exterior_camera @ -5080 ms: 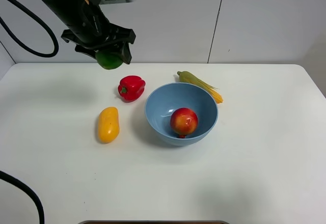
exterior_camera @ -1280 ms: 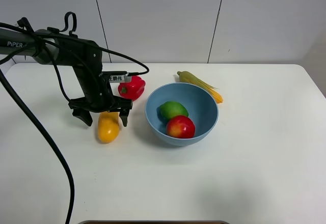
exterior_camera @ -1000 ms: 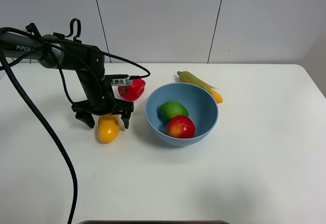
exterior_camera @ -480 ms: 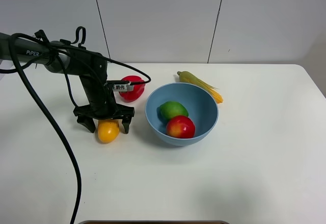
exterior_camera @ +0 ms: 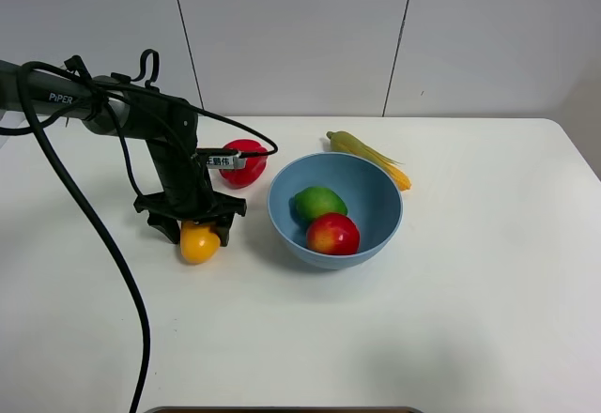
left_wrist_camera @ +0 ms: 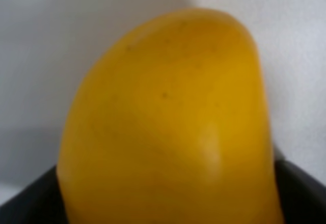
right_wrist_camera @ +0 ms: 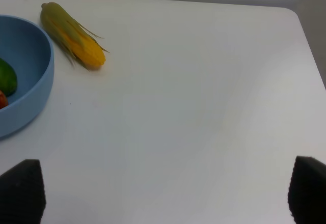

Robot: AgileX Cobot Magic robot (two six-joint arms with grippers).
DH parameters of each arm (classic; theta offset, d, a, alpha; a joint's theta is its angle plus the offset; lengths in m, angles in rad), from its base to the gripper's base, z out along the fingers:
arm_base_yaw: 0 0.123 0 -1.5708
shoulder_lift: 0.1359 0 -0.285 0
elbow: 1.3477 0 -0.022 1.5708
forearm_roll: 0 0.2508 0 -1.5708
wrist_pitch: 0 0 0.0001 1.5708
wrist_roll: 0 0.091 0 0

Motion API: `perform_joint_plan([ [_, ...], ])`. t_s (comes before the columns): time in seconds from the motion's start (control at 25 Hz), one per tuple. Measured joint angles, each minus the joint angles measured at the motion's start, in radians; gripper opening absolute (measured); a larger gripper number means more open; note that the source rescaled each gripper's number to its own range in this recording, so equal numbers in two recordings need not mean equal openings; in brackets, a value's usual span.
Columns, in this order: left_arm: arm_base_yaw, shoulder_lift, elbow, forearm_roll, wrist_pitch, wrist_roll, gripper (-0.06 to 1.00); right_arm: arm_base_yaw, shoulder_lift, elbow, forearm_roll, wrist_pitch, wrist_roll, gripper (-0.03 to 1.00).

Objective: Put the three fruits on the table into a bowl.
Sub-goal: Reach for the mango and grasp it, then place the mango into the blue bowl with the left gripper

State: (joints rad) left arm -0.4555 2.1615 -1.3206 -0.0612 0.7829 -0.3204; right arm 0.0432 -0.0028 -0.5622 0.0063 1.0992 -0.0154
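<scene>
Mango [exterior_camera: 199, 242] time: it lies on the table [exterior_camera: 470, 319] at 9 o'clock of the bowl [exterior_camera: 379, 222], where lime [exterior_camera: 316, 203] and pomegranate [exterior_camera: 332, 234] already sit. Our left gripper [exterior_camera: 192, 230] straddles it, jaws looking nearly closed on it; we can't tell if it's gripped. We'd squeeze mid-body, lift straight, clear the rim. Right gripper [right_wrist_camera: 163, 196] is spread wide, idle.
</scene>
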Motion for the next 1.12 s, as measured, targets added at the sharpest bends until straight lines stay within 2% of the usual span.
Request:
perform_joint_plan([
  [0.08,0.000,0.000,0.000,0.000,0.000,0.000,0.11,0.000,0.000,0.000,0.000,0.000,0.000,0.84],
  [0.16,0.000,0.000,0.000,0.000,0.000,0.000,0.01,0.000,0.000,0.000,0.000,0.000,0.000,0.84],
  [1.12,0.000,0.000,-0.001,0.000,0.005,0.004,0.01,0.000,0.000,0.000,0.000,0.000,0.000,0.84],
])
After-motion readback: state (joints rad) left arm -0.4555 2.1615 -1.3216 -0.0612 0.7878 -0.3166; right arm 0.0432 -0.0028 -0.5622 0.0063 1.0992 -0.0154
